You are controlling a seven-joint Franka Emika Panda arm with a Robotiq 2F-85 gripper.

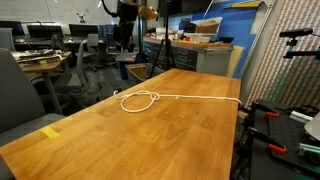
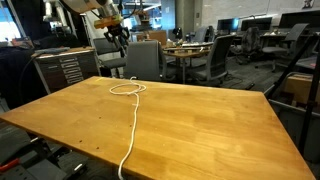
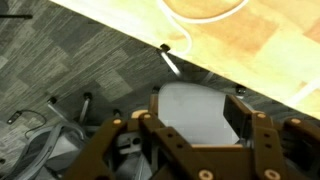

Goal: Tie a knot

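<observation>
Knot (image 1: pixel 152 97), thin, white, cord-like, looped

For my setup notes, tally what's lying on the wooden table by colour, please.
White rope: 1
Yellow patch: 1
Total: 2
</observation>
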